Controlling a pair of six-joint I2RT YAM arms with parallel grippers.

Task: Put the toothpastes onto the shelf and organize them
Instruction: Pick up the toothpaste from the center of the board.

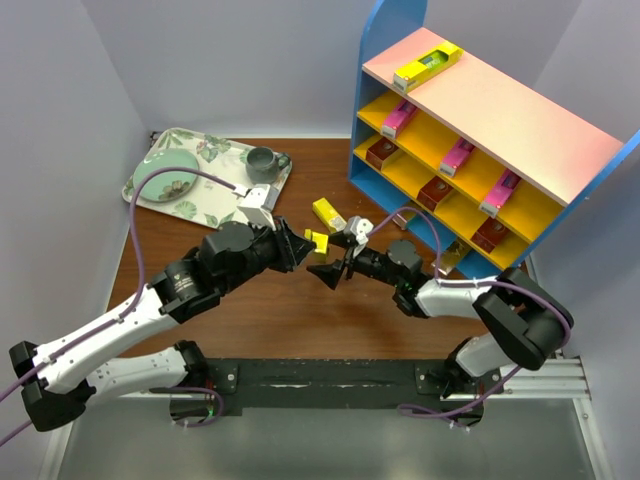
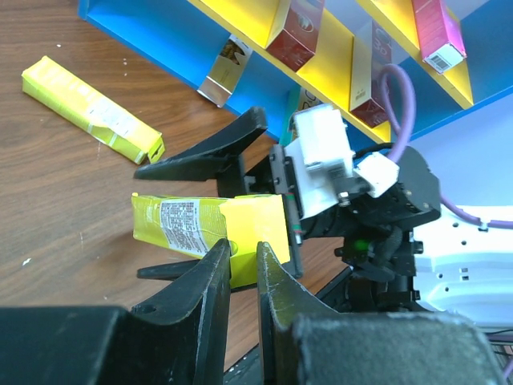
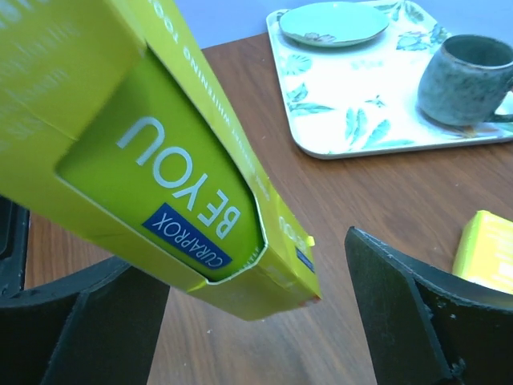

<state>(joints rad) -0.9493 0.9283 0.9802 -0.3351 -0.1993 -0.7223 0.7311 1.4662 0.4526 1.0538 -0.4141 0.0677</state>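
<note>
Left wrist view: my left gripper (image 2: pixel 243 253) pinches the yellow cardboard toothpaste carton (image 2: pixel 192 226), its long axis running into my right gripper (image 2: pixel 138 223), fingers spread either side; that arm sits nearer the blue-sided tiered shelf (image 1: pixel 500 110).

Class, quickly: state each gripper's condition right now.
Left gripper: shut on the yellow toothpaste carton.
Right gripper: open, fingers either side of that carton.
</note>
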